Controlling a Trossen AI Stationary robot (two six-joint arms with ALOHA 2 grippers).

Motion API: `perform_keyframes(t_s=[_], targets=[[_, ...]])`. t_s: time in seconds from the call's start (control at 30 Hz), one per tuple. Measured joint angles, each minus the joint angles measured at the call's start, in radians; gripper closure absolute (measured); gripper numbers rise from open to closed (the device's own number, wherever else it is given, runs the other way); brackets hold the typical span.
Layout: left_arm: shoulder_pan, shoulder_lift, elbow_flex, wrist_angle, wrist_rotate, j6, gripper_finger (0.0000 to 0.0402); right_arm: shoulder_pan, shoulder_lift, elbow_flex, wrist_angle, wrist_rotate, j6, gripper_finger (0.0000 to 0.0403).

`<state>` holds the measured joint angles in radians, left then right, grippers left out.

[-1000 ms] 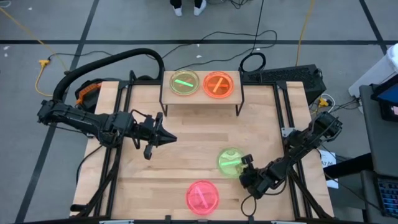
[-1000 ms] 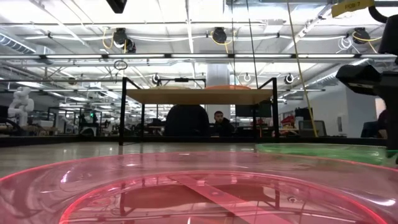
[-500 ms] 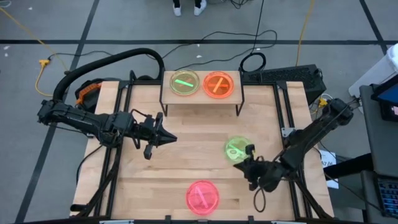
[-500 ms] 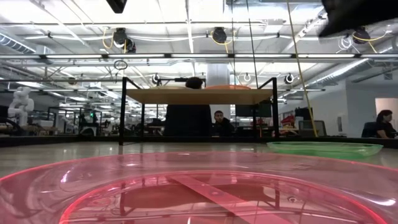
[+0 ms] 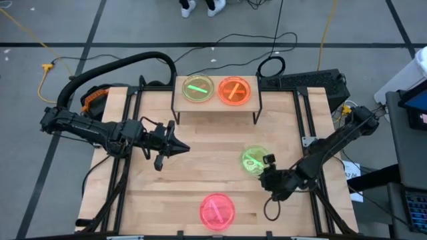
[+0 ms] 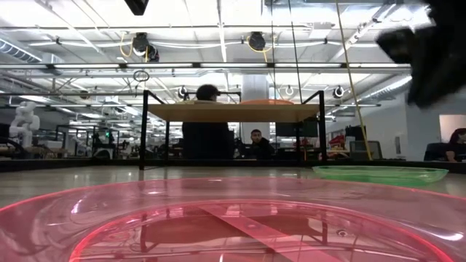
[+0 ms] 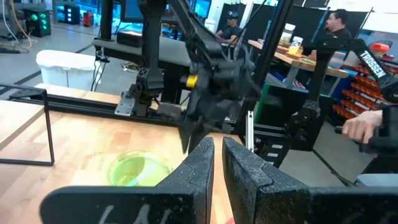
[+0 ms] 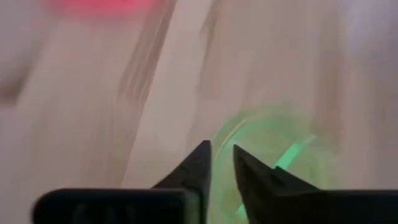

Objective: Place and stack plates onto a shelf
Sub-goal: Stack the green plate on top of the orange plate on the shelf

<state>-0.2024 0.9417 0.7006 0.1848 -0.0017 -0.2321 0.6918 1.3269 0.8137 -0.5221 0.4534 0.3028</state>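
Waiting over the table's left half, the left gripper [image 5: 179, 148] is hanging with its fingers [image 7: 199, 163] nearly pressed together and grasping nothing. Moving rightward, the shelf [image 5: 180, 107] is standing at the far edge of the table [image 5: 200, 167], carrying one green plate [image 5: 198, 89] and, beside it, one orange plate [image 5: 233, 91]. Nearer the front edge, a pink plate [image 5: 217, 211] is lying flat on the wood, and right of centre a second green plate [image 5: 253, 161] is resting on the table too. The right gripper [image 5: 268, 175] is hovering just beside that plate's near-right rim, its fingers [image 8: 199, 165] close together with only a thin gap, and nothing is clamped between them (the wrist camera is showing the plate just ahead of the tips). So the step in hand looks like the pickup of this green plate: the fingers would probably need to be straddling the rim before clenching, then lifting toward the shelf. Counting what is showing: four plates in all, two green, one orange, one pink; two are shelved, two are waiting.
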Motion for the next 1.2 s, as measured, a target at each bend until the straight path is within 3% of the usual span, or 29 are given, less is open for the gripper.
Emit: perform_keyframes(t_s=[0.1,0.23,0.43,0.6,0.93,1.2], targets=[[0.0,0.0,0.0,0.0,0.0,0.003,0.0364,0.001,0.053,-0.028,-0.009,-0.062,0.013,0.0304],[0.0,0.0,0.0,0.0,0.0,0.016,0.0364,0.002,0.112,-0.042,-0.066,-0.066,0.016,0.0256],[0.0,0.0,0.0,0.0,0.0,0.016,0.0364,0.001,0.196,-0.068,-0.123,-0.034,0.026,0.0235],[0.0,0.0,0.0,0.0,0.0,0.017,0.0364,0.002,0.236,-0.075,-0.135,0.0,0.027,0.0254],[0.0,0.0,0.0,-0.001,0.0,0.016,0.0364,-0.016,0.244,-0.08,-0.136,0.084,-0.005,0.0343],[0.0,0.0,0.0,-0.001,0.0,0.016,0.0364,-0.063,0.25,-0.083,-0.11,0.08,-0.001,0.0355]])
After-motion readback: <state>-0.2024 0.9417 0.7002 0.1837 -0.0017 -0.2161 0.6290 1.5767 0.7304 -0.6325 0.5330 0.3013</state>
